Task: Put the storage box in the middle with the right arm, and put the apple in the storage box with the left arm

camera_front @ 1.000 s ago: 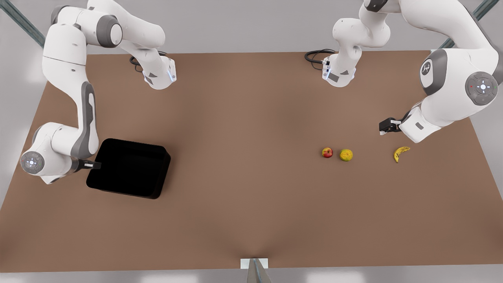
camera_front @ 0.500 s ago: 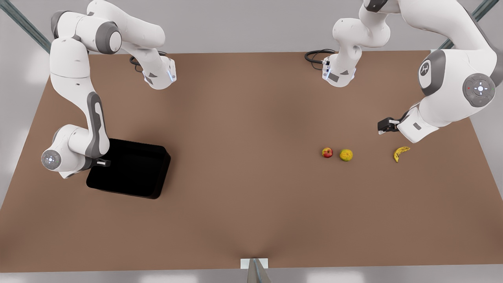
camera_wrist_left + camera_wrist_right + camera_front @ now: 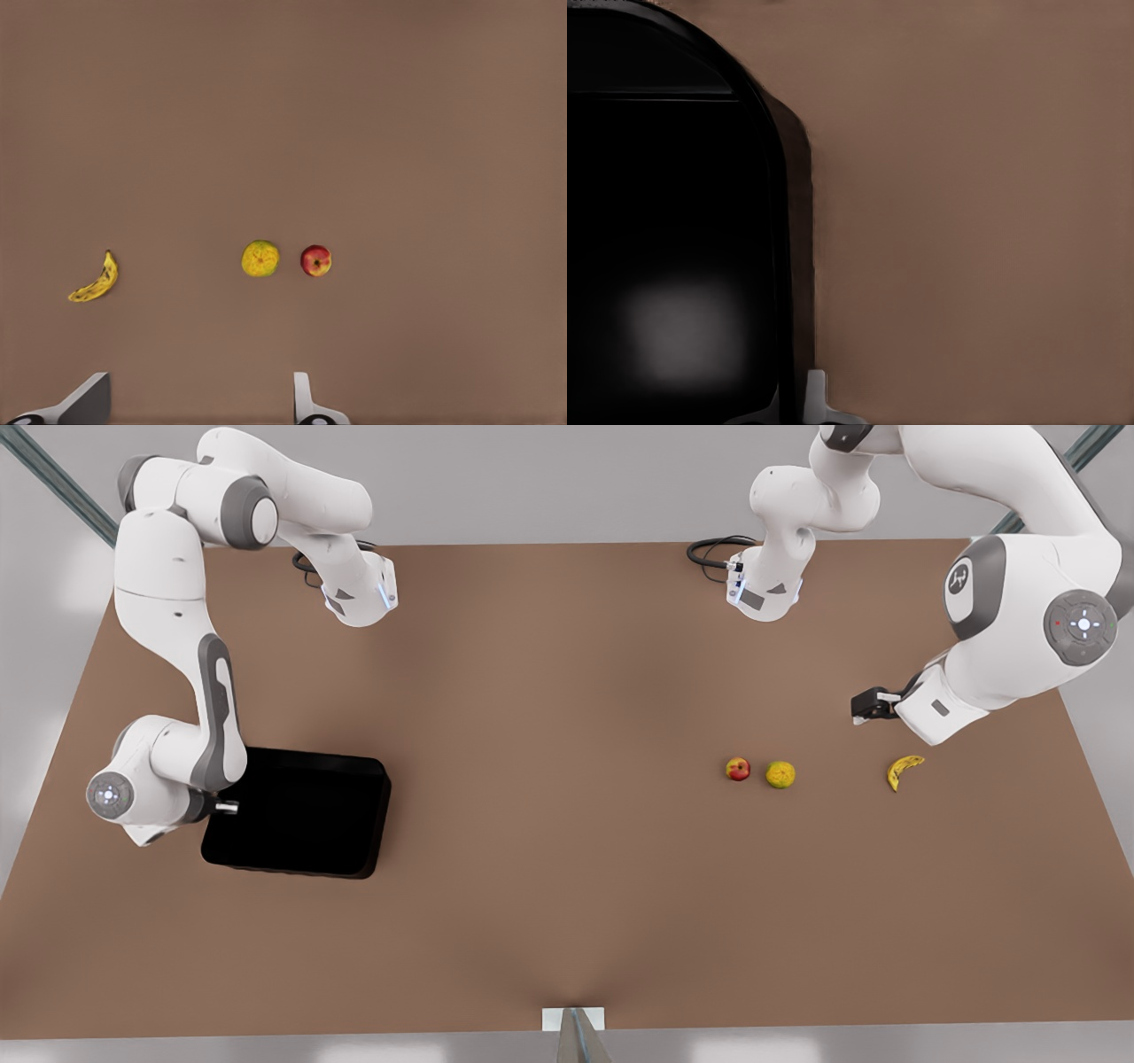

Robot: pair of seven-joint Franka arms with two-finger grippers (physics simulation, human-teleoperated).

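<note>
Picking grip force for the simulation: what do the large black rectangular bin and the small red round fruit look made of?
The large black rectangular bin looks like rigid matte plastic: rounded moulded corners, only a dull glow inside. The small red round fruit, an apple, has smooth, faintly glossy skin with a yellow patch. As renders, both are guesses.

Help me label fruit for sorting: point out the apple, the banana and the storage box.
apple [image 3: 738, 769]: front view, its red middle.
banana [image 3: 904, 771]: front view, mid-curve.
storage box [image 3: 297, 815]: front view, its black floor.
</note>
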